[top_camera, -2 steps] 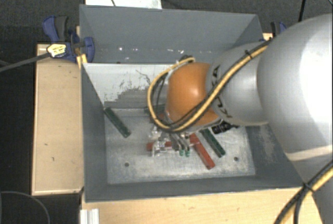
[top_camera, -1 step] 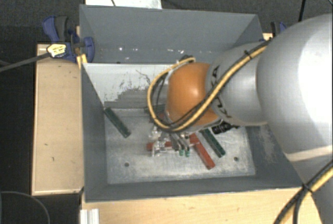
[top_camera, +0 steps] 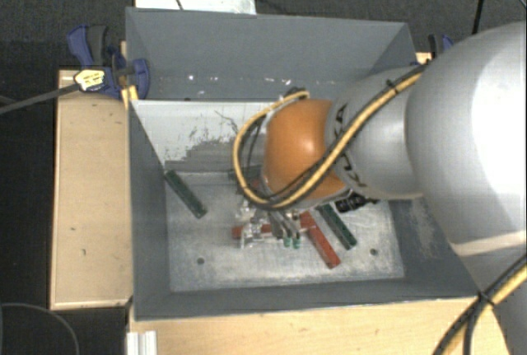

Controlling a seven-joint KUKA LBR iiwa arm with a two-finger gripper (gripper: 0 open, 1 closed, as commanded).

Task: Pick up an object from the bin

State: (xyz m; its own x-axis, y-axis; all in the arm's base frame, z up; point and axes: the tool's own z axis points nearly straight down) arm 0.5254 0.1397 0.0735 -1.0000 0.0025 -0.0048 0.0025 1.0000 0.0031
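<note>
My gripper (top_camera: 270, 226) is low over the middle of the bin floor, just under the orange cover on the wrist. A small red and white thing (top_camera: 244, 235) lies at its left side, touching or nearly touching it. A red flat stick (top_camera: 321, 243) lies slanted just to the right of the gripper. A dark green stick (top_camera: 338, 226) lies beside the red one, partly under the arm. The view does not let me see anything held.
Another dark green stick (top_camera: 185, 193) lies slanted on the floor at the left, apart from the rest. The arm and its cover hide the right and back middle of the bin.
</note>
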